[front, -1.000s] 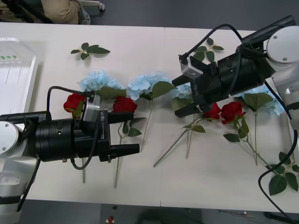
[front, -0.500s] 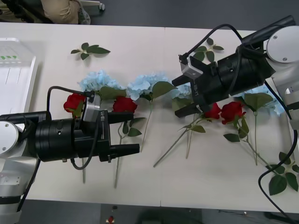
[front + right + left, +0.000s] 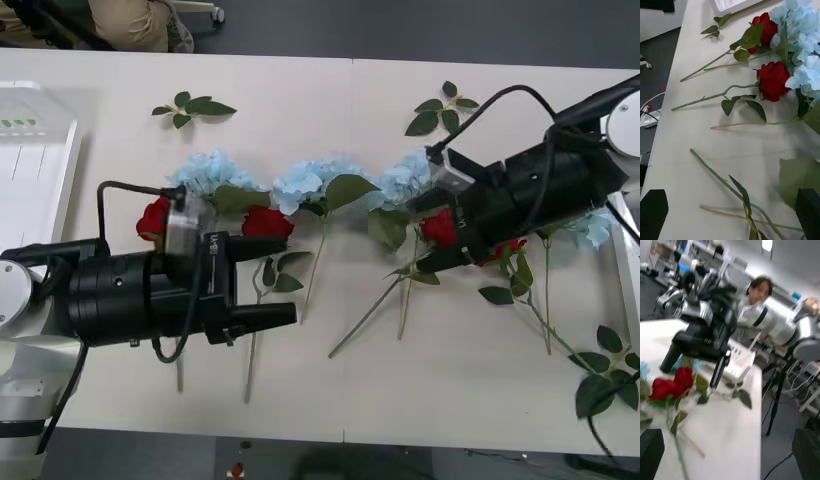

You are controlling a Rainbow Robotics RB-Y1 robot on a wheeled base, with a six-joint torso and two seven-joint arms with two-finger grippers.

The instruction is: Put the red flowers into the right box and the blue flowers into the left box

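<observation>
- A pale table (image 3: 330,390) is filling the front view, with dark floor behind it and flowers lying scattered across its middle.
- The red flowers (image 3: 266,223) are lying flat among the blue flowers (image 3: 305,181): two roses on the robot's left, two on its right, one of them (image 3: 439,227) below the right gripper's tips.
- The left box (image 3: 35,170) is sitting at the table's left edge with nothing in it that I can see; the right box (image 3: 628,240) is showing as a thin pale rim at the right edge.
- The right gripper (image 3: 428,232) is hanging well above the right-hand roses, fingers spread apart and holding nothing; its wrist view is looking along bare stems (image 3: 718,95) toward the left pair of blooms.
- The left gripper (image 3: 282,280) is waiting raised over the left-hand roses, pointing across the table; its fingers are standing at the wrist view's corners, so spread and empty.
- Handling, as I judge it: the roses are looking light, with soft fabric blooms that would crush or slip, and thin, wiry stems.
- The better hold is seeming to be on the stem just under the bloom, where the flower would hang steadily.
- The stems are lying flush on the table and crossing each other, so a pinch may be catching a neighbouring stem or leaf.
</observation>
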